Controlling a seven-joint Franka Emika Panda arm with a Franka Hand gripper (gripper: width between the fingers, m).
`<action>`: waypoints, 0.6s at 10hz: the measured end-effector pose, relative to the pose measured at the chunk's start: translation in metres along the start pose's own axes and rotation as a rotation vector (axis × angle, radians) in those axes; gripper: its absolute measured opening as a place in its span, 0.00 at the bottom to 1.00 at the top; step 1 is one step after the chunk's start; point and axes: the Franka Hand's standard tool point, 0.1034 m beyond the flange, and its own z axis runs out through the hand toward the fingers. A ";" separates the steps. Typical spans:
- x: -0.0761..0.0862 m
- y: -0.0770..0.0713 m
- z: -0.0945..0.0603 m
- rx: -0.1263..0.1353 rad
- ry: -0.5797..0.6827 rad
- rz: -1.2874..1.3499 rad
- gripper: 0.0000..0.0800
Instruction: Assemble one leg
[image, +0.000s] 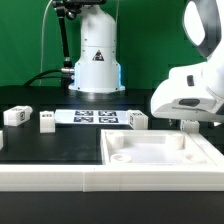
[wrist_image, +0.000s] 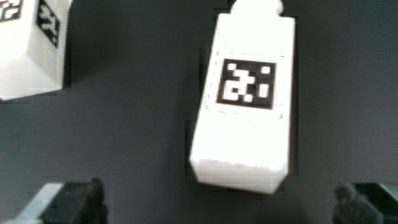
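In the wrist view a white leg (wrist_image: 249, 95) with a black-and-white tag lies flat on the dark table, one end just ahead of the gap between my fingers. A second leg (wrist_image: 32, 45) lies beside it at the picture's edge. My gripper (wrist_image: 222, 205) is open and empty, with its dark fingertips (wrist_image: 71, 200) wide apart on either side of the leg's end. In the exterior view the gripper (image: 188, 122) hangs low at the right, behind the tabletop piece. More legs show there (image: 15, 116), (image: 46, 120), (image: 137, 119).
The large flat white tabletop piece (image: 120, 172) with round corner sockets sits at the front right of the exterior view. The marker board (image: 97, 117) lies in the middle of the table. The robot base (image: 95, 55) stands behind it before a green backdrop.
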 end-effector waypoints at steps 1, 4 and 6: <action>-0.001 -0.002 0.007 -0.006 -0.011 0.006 0.81; -0.008 -0.001 0.029 -0.018 -0.027 0.005 0.81; -0.010 -0.002 0.033 -0.024 -0.033 0.003 0.81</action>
